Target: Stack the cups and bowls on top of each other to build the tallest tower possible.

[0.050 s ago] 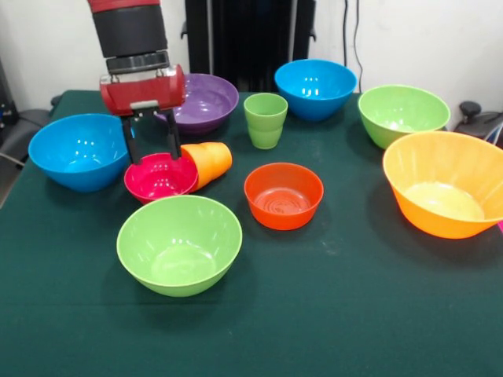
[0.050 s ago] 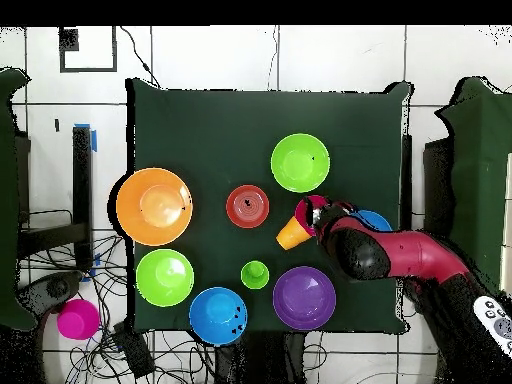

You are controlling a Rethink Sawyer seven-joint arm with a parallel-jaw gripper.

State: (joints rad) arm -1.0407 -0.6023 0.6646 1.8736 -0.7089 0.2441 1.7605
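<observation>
My gripper (image 1: 153,155) is open, its two black fingers (image 1: 129,141) hanging down at the far rim of the small magenta bowl (image 1: 159,179). An orange cup (image 1: 211,162) lies on its side, touching that bowl's right rim. A light green cup (image 1: 266,119) stands upright behind it. The small orange-red bowl (image 1: 283,196) sits at the middle. In the overhead view the arm (image 2: 380,255) covers most of the magenta bowl (image 2: 312,205) beside the orange cup (image 2: 290,235).
Spread around the table are a light green bowl (image 1: 179,243) in front, a blue bowl (image 1: 78,151) left, a purple bowl (image 1: 203,102) and blue bowl (image 1: 316,88) at the back, a light green bowl (image 1: 402,114) and a large orange bowl (image 1: 444,184) right.
</observation>
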